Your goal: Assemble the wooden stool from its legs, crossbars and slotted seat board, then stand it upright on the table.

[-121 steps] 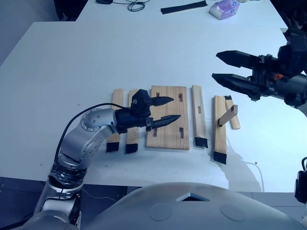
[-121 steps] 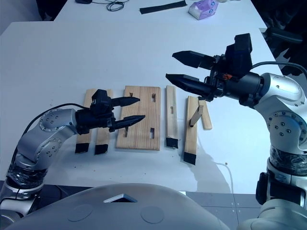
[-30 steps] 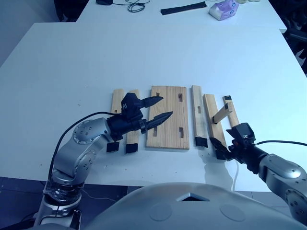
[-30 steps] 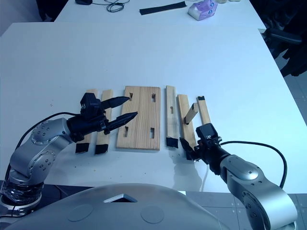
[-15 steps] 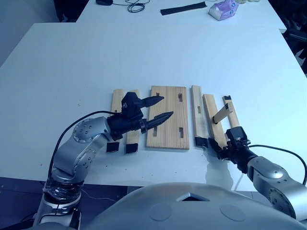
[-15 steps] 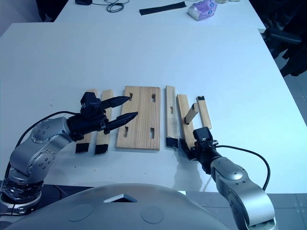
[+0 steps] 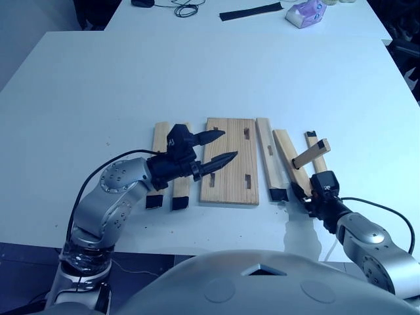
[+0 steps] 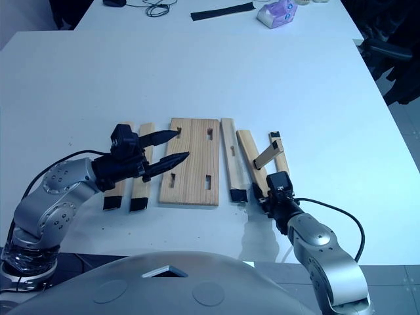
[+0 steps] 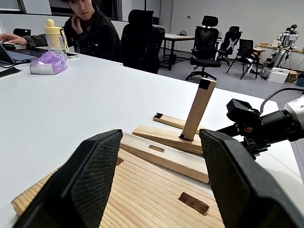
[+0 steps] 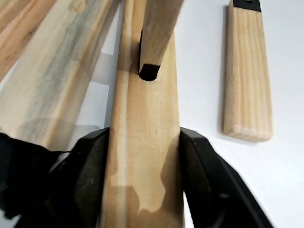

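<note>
- White table (image 7: 98, 85) holds all the stool parts, laid flat in a row near the front edge.
- Left arm is bent at the elbow, forearm running sideways toward the robot's right. The left gripper (image 7: 226, 146) hovers over the left side of the seat board with its fingers spread wide, nothing between them.
- Right arm is tucked in low at the front edge, forearm angled up and in. The right gripper (image 7: 306, 195) is clamped on the near end of the slotted leg, one finger (image 10: 90, 161) on each side.
- Seat board (image 7: 230, 161) lies flat in the middle of the row, slots facing up.
- Slotted leg (image 7: 287, 157) lies at a slant to the right of the board, with a crossbar (image 7: 310, 154) stuck in its slot and tilting up.
- Another leg (image 7: 269, 161) sits between it and the board, also a bit slanted.
- Two more legs (image 7: 161, 131) (image 7: 178, 190) lie side by side left of the board, partly under the left arm.
- A short piece (image 10: 247, 71) lies flat just beyond the slotted leg, not touching it.
</note>
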Tool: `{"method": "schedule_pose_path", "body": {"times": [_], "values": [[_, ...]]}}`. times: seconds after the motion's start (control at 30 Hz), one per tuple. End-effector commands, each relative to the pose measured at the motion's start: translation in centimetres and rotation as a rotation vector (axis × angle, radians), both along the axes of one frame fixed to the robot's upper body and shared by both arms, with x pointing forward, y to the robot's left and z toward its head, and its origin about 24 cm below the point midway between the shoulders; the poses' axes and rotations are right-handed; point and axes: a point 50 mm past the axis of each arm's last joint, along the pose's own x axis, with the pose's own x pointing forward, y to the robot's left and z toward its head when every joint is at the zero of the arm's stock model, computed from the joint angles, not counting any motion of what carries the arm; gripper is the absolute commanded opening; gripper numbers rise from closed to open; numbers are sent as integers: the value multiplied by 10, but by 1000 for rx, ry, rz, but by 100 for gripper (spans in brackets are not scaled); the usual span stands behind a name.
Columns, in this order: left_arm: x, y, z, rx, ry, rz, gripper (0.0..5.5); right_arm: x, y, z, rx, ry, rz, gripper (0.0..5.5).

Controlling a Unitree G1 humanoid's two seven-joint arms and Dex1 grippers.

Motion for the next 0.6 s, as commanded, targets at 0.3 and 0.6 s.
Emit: {"method": "schedule_pose_path", "body": {"times": [0.3,0.6], "values": [[35,13,10,-19,-48,157,302,46,-6,40,78,-260,60,211],[50,19,41,-243,-16,83,302,74,7,129,401,-521,500,211]]}}
